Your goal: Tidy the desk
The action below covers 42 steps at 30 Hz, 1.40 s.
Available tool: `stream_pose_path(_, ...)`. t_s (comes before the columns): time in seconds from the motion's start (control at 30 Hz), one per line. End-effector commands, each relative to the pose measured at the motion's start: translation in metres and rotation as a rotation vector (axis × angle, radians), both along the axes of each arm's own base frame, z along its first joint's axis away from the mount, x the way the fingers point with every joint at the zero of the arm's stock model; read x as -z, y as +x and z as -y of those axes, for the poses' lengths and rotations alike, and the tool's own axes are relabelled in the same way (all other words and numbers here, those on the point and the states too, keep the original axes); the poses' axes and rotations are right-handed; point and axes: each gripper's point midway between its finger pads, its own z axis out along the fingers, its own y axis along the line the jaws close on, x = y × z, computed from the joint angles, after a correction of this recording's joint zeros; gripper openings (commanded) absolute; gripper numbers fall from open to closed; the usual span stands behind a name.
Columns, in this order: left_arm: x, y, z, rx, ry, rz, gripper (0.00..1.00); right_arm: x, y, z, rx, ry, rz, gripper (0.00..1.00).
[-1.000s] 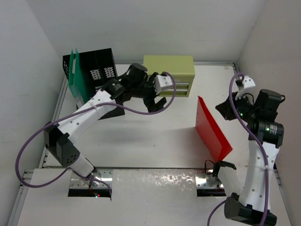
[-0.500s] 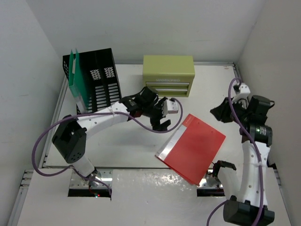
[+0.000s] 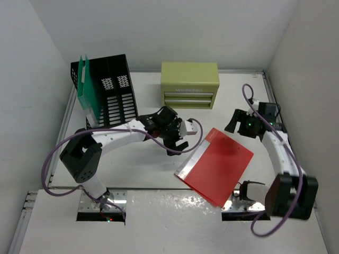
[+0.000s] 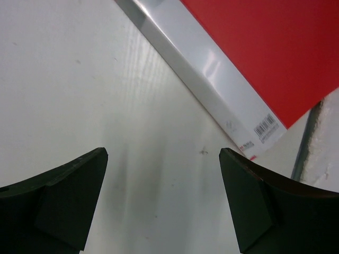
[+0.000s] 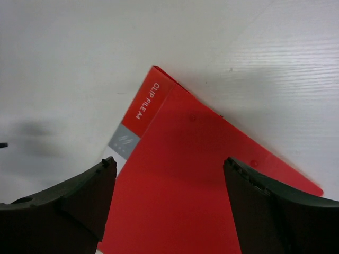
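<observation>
A red clip file folder [image 3: 217, 165] lies flat on the white desk [image 3: 143, 164], its grey-white spine strip toward the left. My left gripper [image 3: 183, 140] hovers open just left of that spine; in the left wrist view its jaws [image 4: 163, 153] frame bare desk, with the folder [image 4: 275, 47] at the upper right. My right gripper [image 3: 235, 123] hangs open above the folder's far corner; the right wrist view shows the folder [image 5: 190, 180] below and between the open jaws [image 5: 169, 161], untouched.
An olive-green drawer chest [image 3: 190, 84] stands at the back centre. A black slotted file rack [image 3: 108, 90] holding a green folder [image 3: 83, 87] stands at the back left. White walls enclose the desk, and a metal rail [image 3: 175, 190] runs along its front.
The red folder, standing on edge a second ago, has fallen flat. My right gripper has opened and swung left over it. My left gripper has come down from the chest toward the spine.
</observation>
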Motion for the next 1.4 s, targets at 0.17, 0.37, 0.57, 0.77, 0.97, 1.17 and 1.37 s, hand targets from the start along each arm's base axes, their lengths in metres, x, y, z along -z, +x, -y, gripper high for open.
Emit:
stream_pose_path(0.17,0.006,-0.011,-0.010,-0.018,0.014,-0.005,0.86,0.044,0.063,-0.028,-0.184,0.028,0.035,0.80)
stream_pose_path(0.37,0.022,-0.022,-0.020,0.046,0.058,0.013,0.87,0.069,0.086,-0.037,-0.278,0.036,0.018,0.81)
stream_pose_path(0.57,0.041,-0.069,-0.022,0.231,0.108,-0.012,0.88,0.097,0.094,-0.044,-0.333,0.081,-0.020,0.78)
stream_pose_path(0.77,0.037,-0.082,-0.017,0.280,0.057,-0.016,0.91,0.103,0.079,-0.056,-0.410,0.148,-0.074,0.73)
stream_pose_path(0.97,0.059,-0.089,-0.012,0.326,0.158,0.116,0.93,0.108,0.051,-0.063,-0.447,0.187,-0.121,0.71)
stream_pose_path(1.17,0.087,-0.085,0.004,0.292,0.236,0.212,0.93,0.119,0.036,-0.060,-0.446,0.178,-0.174,0.70)
stream_pose_path(1.37,0.084,-0.054,0.022,0.188,0.207,0.332,0.83,0.124,0.028,-0.056,-0.433,0.155,-0.196,0.62)
